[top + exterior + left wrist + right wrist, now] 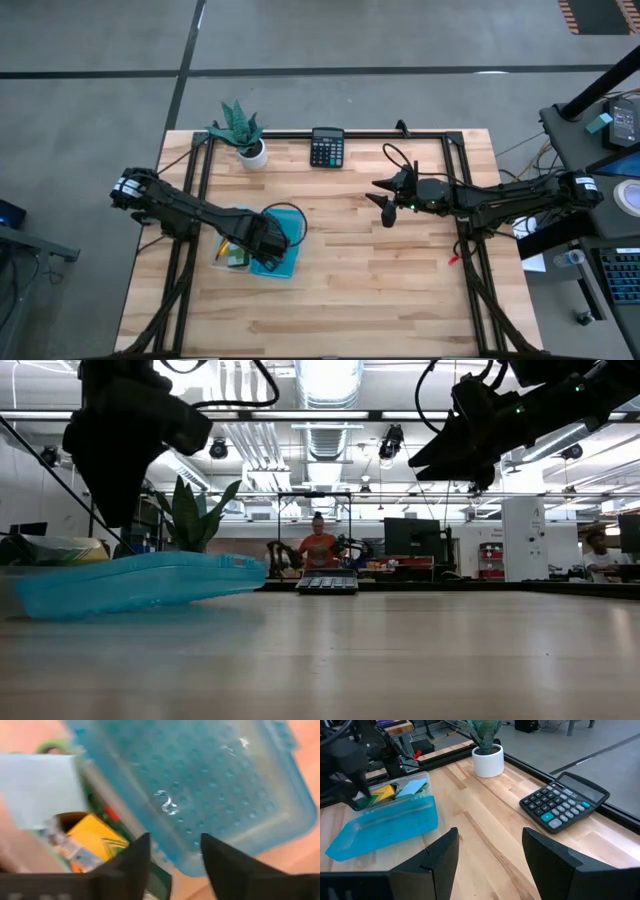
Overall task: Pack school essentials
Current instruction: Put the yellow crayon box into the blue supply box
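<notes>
A clear box (pixel 395 795) sits on the table's left half with school essentials in it. The left wrist view shows a light-blue sticky-note pad (pixel 40 787), a yellow crayon box (pixel 92 837) and a green scissors handle (pixel 52 746). Its teal lid (pixel 385 827) is off and lies slightly tilted beside the box (pixel 232 255). My left gripper (pixel 268 240) hovers open over the box and lid edge (pixel 172 855). My right gripper (pixel 382 202) waits open, raised over the table's middle (pixel 490 855).
A white-potted green plant (pixel 242 135) and a black calculator (pixel 327 147) stand near the far edge. Black frame rails (pixel 190 170) run along the table's left, right and far sides. Bare wood spreads across the near half. A person (pixel 318 545) stands far behind the table.
</notes>
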Robot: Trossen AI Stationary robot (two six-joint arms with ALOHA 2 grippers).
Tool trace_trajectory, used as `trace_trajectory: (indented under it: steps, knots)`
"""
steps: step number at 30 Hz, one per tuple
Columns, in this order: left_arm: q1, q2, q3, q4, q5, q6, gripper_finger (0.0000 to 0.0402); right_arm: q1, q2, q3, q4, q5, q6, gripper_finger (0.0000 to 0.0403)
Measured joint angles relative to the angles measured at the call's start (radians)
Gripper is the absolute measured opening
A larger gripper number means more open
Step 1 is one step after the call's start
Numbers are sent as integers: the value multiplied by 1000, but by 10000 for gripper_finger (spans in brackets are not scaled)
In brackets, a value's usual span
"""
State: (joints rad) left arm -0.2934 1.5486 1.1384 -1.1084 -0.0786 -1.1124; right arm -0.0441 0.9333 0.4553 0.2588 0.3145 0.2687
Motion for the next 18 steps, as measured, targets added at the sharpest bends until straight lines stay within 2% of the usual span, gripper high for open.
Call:
trace_trajectory:
  steps: [6, 14, 18]
  knots:
    - [0, 0, -22, 10, 18, 37, 18, 0, 0, -4, -1, 0, 0, 206]
    - [-2, 0, -86, 3, 106, 37, 5, 0, 0, -15, 0, 0, 3, 206]
    - [-1, 0, -102, -53, 145, 28, 1, 0, 0, -15, 0, 0, 5, 206]
